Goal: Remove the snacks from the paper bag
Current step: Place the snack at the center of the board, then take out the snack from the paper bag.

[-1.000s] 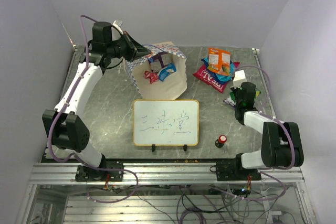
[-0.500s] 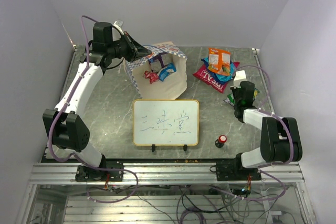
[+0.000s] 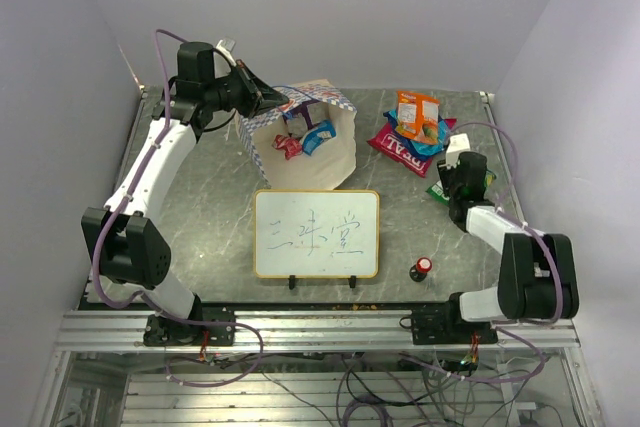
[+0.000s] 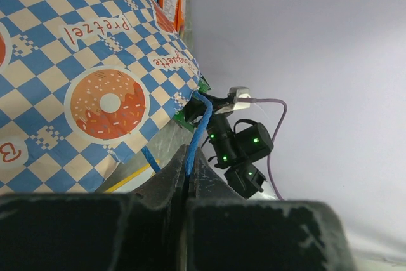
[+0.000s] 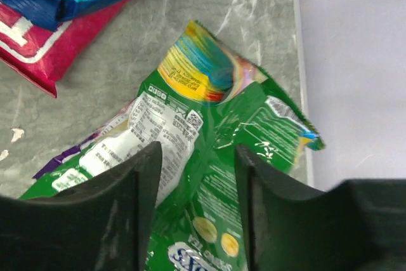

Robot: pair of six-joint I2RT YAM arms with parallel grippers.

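Observation:
The paper bag (image 3: 300,147) stands tilted at the back of the table, its mouth open towards the top camera. Inside it lie a blue packet (image 3: 318,134) and a small red wrapper (image 3: 288,145). My left gripper (image 3: 264,99) is shut on the bag's blue cord handle (image 4: 200,125) at its far left rim; the checkered side (image 4: 95,61) fills the upper left of the left wrist view. Orange (image 3: 417,111), red (image 3: 398,152) and blue (image 3: 424,137) snacks are piled at the back right. My right gripper (image 5: 198,157) hangs open just above a green packet (image 5: 222,131) lying flat on the table.
A framed whiteboard (image 3: 316,233) stands upright in front of the bag. A small red-capped black knob (image 3: 422,267) sits near the front right. The table's right edge (image 5: 299,93) runs close beside the green packet, with the wall beyond it.
My right gripper has gone from shut to open, letting go of the green packet by the right edge. The left gripper and the bag have not moved.

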